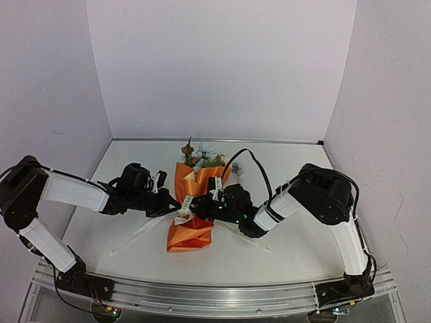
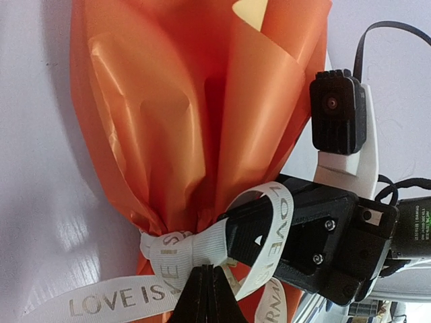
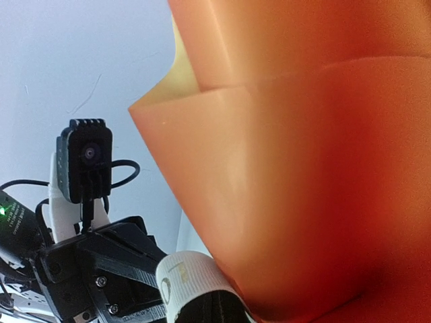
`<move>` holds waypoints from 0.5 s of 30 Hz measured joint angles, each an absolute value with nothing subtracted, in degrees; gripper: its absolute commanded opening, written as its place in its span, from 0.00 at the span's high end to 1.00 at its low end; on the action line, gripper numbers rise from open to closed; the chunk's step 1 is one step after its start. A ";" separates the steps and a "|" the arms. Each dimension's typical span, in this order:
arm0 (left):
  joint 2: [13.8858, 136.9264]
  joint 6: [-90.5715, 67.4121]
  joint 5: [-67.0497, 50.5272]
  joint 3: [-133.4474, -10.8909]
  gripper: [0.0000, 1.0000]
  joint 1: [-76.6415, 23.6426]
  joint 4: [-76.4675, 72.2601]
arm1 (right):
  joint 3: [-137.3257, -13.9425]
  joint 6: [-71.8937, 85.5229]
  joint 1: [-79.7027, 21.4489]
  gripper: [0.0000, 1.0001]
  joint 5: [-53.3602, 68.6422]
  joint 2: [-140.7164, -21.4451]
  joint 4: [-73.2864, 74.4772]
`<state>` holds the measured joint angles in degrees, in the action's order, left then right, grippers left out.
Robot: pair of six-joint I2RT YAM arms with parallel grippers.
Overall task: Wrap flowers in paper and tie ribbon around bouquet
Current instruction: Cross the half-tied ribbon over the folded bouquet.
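White table (image 1: 296, 175), pale walls (image 1: 222, 67): the bouquet (image 1: 192, 202) lies at centre, flowers (image 1: 202, 158) pointing to 12 o'clock, orange paper (image 2: 175, 114) already wrapped and cinched at the neck by the ribbon (image 2: 178, 247). My left gripper (image 2: 202, 276), in from 9 o'clock, is pinched closed on the ribbon at the knot. My right gripper (image 3: 209, 303), from 3 o'clock, is closed with a ribbon loop around its tip. Wrapping looks done; finishing the tie remains, I judge.

Bouquet (image 1: 190, 222) on table (image 1: 303, 165), between left gripper (image 1: 176, 207) and right gripper (image 1: 201, 210) — ribbon (image 2: 176, 249) round its waist, flowers (image 1: 202, 156) rearward
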<state>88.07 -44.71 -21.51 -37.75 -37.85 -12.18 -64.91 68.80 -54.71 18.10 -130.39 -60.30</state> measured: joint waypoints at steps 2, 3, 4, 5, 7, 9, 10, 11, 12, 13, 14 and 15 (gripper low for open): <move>87.36 -45.69 -20.62 -36.80 0.89 -37.85 -12.85 | -65.23 68.83 -54.66 1.00 18.28 -130.39 -60.34; 86.94 -46.29 -20.13 -36.37 0.87 -37.86 -13.25 | -65.39 68.86 -54.64 1.00 18.43 -130.39 -60.37; 86.54 -46.78 -19.54 -35.97 0.86 -37.88 -13.70 | -65.55 68.97 -54.63 1.00 18.67 -130.39 -60.36; 86.23 -47.23 -19.14 -35.72 0.86 -37.89 -14.06 | -65.78 69.06 -54.61 1.00 18.94 -130.39 -60.36; 85.71 -48.07 -18.22 -35.29 0.82 -37.89 -15.02 | -66.37 69.27 -54.61 1.00 19.37 -130.39 -60.38; 85.19 -48.54 -17.42 -34.94 0.79 -37.89 -15.89 | -66.98 69.43 -54.61 1.00 19.89 -130.39 -60.42; 84.84 -48.74 -16.98 -34.71 0.77 -37.89 -16.35 | -67.16 69.49 -54.61 1.00 20.11 -130.39 -60.46; 84.37 -49.18 -16.54 -34.44 0.75 -37.89 -16.87 | -67.27 69.55 -54.61 1.00 20.33 -130.39 -60.53; 83.87 -49.53 -16.23 -34.28 0.73 -37.89 -17.06 | -67.29 69.64 -54.61 1.00 20.48 -130.39 -60.55; 83.45 -49.61 -15.88 -34.24 0.72 -37.89 -17.14 | -67.29 69.72 -54.61 1.00 20.58 -130.39 -60.55; 83.24 -49.64 -15.62 -34.24 0.71 -37.89 -17.36 | -67.29 69.81 -54.61 1.00 20.68 -130.39 -60.55; 83.14 -49.65 -15.35 -34.24 0.70 -37.89 -17.65 | -67.30 69.91 -54.61 1.00 20.77 -130.39 -60.55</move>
<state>83.14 -49.65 -15.35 -34.24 -37.89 -17.65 -67.30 69.91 -54.61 20.77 -130.39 -60.55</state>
